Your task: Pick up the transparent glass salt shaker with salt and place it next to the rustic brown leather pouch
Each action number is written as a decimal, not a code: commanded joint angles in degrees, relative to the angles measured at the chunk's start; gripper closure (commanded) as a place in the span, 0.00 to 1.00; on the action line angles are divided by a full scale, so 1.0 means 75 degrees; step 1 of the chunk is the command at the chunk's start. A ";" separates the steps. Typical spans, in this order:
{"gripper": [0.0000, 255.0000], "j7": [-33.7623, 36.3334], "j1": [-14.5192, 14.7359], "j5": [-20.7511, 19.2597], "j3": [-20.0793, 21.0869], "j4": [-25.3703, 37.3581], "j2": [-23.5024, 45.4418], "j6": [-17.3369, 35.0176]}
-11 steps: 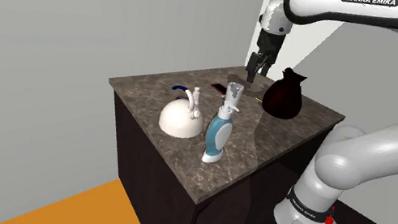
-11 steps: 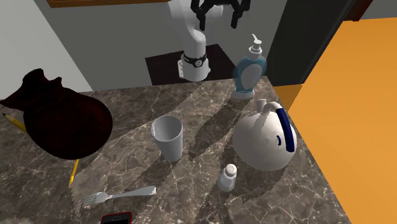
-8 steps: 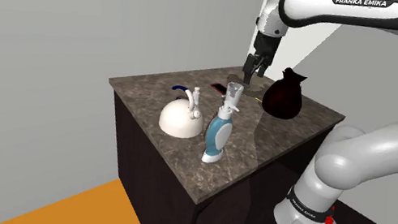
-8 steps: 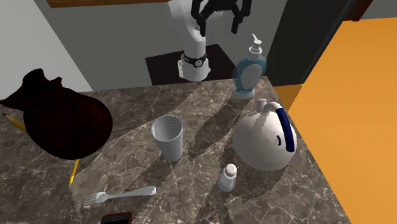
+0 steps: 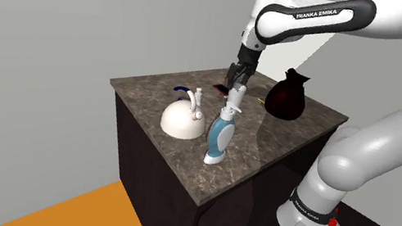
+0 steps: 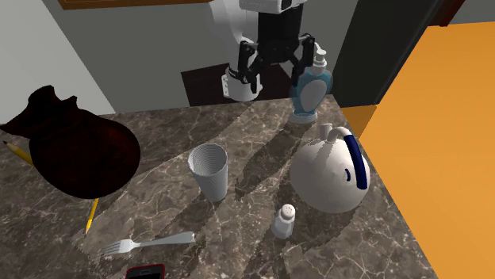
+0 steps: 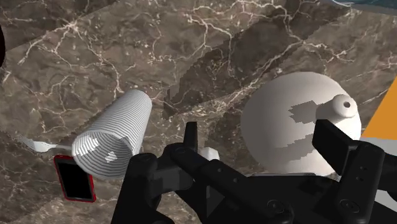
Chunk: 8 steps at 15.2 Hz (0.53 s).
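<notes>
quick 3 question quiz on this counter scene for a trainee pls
1. True or false: the all-black two-finger gripper hangs open, apart from the small white salt shaker.
2. Which stands nearest the shaker? A dark brown pouch; B round white kettle with blue handle; C blue soap dispenser.
3. Fill in: the silver fork lies beside the red-edged black ____.
Key: 1 true; 2 B; 3 phone.

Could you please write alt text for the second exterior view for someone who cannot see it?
The open black claw hangs over a dark veined counter, clear of the small white salt shaker standing beside a white kettle. A ribbed cup stands mid-counter, and a dark pouch lies at the view's left.
</notes>
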 commanded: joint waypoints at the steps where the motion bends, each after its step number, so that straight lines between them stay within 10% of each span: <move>1: 0.00 -0.0092 0.0013 0.0108 -0.0152 0.0126 0.0542 0.0549; 8: 0.00 -0.0622 0.0143 0.0837 -0.0633 0.0831 0.2497 0.2131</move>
